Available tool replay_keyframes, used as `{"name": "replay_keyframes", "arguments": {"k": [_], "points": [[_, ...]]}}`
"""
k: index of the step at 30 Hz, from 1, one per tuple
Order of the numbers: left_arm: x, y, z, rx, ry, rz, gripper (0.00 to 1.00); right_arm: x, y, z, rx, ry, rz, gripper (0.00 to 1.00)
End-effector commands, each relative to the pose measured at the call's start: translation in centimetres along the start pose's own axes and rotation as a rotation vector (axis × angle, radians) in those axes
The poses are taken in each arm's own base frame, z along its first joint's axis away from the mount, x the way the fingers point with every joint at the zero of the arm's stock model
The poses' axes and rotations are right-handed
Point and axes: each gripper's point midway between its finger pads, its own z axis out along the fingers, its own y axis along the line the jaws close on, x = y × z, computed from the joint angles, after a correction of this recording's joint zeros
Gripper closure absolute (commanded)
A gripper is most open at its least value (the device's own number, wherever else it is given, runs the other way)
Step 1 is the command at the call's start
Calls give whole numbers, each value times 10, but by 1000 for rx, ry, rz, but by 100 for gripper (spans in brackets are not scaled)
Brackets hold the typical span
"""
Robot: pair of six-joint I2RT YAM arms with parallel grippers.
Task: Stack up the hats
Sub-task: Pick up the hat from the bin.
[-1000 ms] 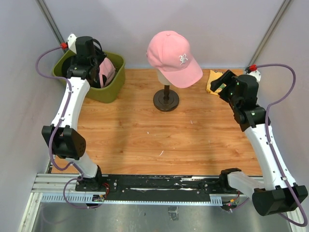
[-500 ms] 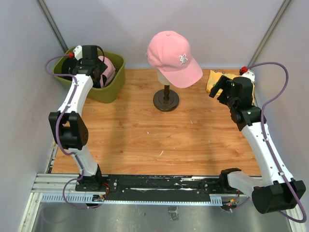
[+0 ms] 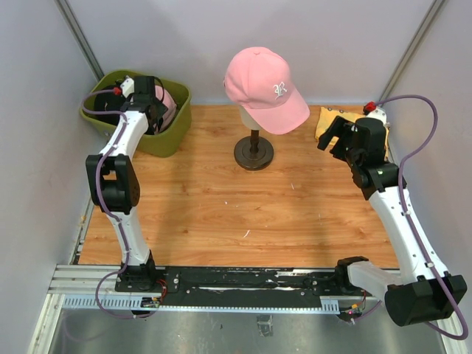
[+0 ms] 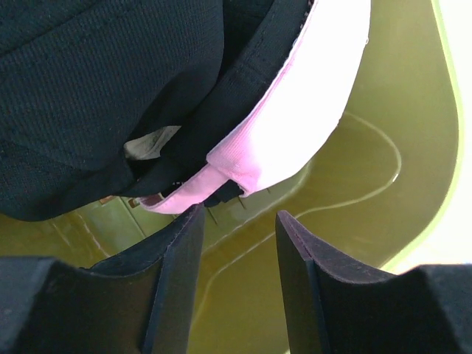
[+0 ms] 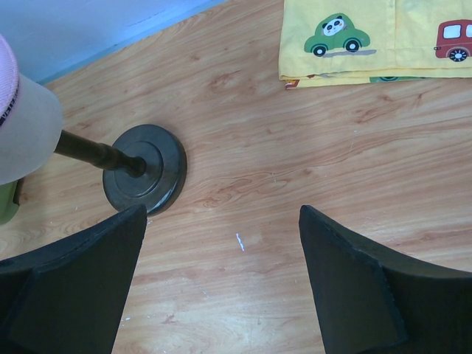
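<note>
Hats (image 3: 167, 105) lie in the bin (image 3: 166, 139) at left, a cap (image 3: 262, 85) tops the central mannequin head (image 3: 249, 118), and a cloth (image 5: 383, 63) lies at right.

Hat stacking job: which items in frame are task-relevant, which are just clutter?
Job:
- pink hat with white logo
- black hat
- second pink hat

Lying about:
- olive bin, holding the last two hats
- mannequin head on dark stand, wearing the first
- yellow car-print cloth

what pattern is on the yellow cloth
The yellow cloth has cartoon cars, one green with a panda, one red; right wrist view.
</note>
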Motion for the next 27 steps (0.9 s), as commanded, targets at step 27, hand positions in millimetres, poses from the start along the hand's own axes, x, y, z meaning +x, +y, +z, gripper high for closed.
{"name": "replay_keyframes", "arguments": {"k": [27], "points": [[-19,-33,11,150,-109,-109,49,10,6,18,-19,17,-15,15]]}}
